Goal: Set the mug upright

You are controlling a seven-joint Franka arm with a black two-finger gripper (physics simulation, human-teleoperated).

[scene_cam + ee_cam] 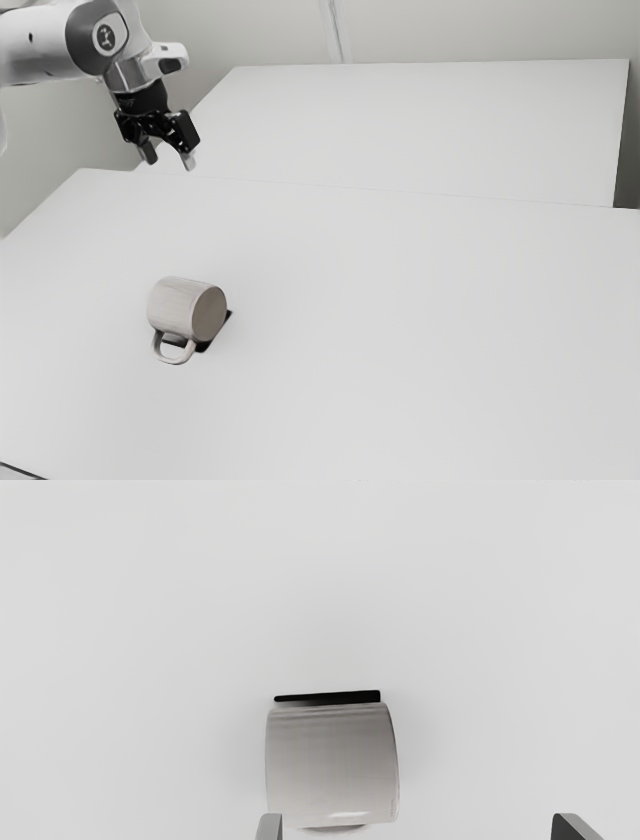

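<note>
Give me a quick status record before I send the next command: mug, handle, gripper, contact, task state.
mug: pale, lying on its side
handle: on the mug's side nearer the exterior view's bottom edge
support: white table
gripper: open, raised above the table
contact: none between gripper and mug
beside mug: dark patch
task state: mug not yet upright

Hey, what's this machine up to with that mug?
A robot arm is here to set the mug upright, but right now it isn't holding anything. Its black gripper hangs open above the white table, clear of the mug, which lies on its side.
</note>
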